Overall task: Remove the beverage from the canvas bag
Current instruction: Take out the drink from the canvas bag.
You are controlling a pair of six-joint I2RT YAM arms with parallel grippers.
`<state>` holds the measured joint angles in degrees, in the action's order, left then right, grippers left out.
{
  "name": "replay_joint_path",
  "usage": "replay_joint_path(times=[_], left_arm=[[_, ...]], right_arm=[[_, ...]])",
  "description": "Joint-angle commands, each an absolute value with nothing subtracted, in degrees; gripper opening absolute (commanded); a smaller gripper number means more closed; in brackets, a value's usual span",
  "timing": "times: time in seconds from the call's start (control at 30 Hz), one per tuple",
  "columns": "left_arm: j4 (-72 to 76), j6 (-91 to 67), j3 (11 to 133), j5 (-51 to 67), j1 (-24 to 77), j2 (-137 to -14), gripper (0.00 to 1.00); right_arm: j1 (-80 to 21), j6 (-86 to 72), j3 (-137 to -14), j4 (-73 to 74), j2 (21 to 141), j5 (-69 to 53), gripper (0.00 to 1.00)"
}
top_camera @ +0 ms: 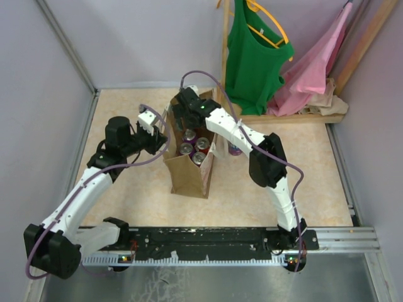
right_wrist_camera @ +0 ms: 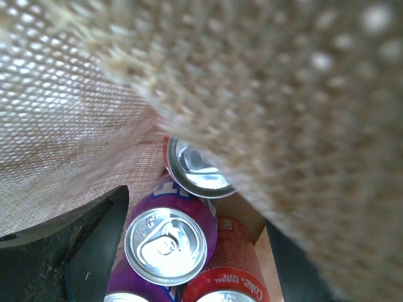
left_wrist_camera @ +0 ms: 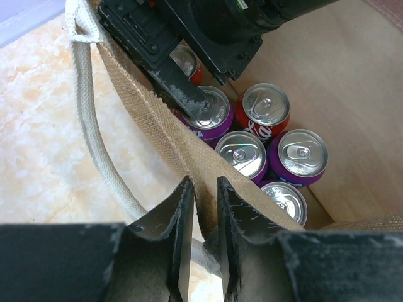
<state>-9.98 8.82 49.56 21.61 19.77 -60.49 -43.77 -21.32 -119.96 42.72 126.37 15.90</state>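
The tan canvas bag [top_camera: 189, 171] stands upright mid-table with its mouth open. Inside stand several beverage cans, purple ones [left_wrist_camera: 303, 155] and red Coke ones [left_wrist_camera: 266, 107]. My left gripper [left_wrist_camera: 204, 192] is shut on the bag's left rim [left_wrist_camera: 157, 119], fabric pinched between its fingers [left_wrist_camera: 182, 214], beside the pale strap handle [left_wrist_camera: 94, 138]. My right gripper [right_wrist_camera: 189, 251] reaches down into the bag mouth and stands open, its fingers [right_wrist_camera: 82, 245] either side of a purple can [right_wrist_camera: 165, 244]. In the overhead view it [top_camera: 184, 121] sits over the bag's far end.
A wooden rack [top_camera: 224, 56] at the back holds a green top [top_camera: 252, 60] and pink cloth [top_camera: 315, 69]. What looks like a purple can [top_camera: 234, 150] stands just right of the bag. Grey walls close in the table on both sides.
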Motion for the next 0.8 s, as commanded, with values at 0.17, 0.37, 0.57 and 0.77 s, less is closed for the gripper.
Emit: replay_joint_path(times=[0.17, 0.37, 0.57, 0.77], left_arm=[[-11.74, 9.04, 46.76, 24.27, 19.99, -60.26, 0.26], [-14.05, 8.35, 44.38, 22.57, 19.97, -59.95, 0.26], [-14.63, 9.28, 42.71, 21.19, 19.96, -60.62, 0.26], [-15.19, 10.31, 47.40, 20.63, 19.95, -66.42, 0.27]], right_arm=[[-44.47, -21.28, -118.99, 44.85, 119.22, 18.59, 0.89], [-44.47, -22.20, -120.39, 42.64, 119.47, 15.14, 0.96], [-44.49, -22.40, -123.34, 41.29, 122.23, 15.57, 0.98], [-44.41, -21.57, -134.73, 45.87, 130.63, 17.60, 0.97]])
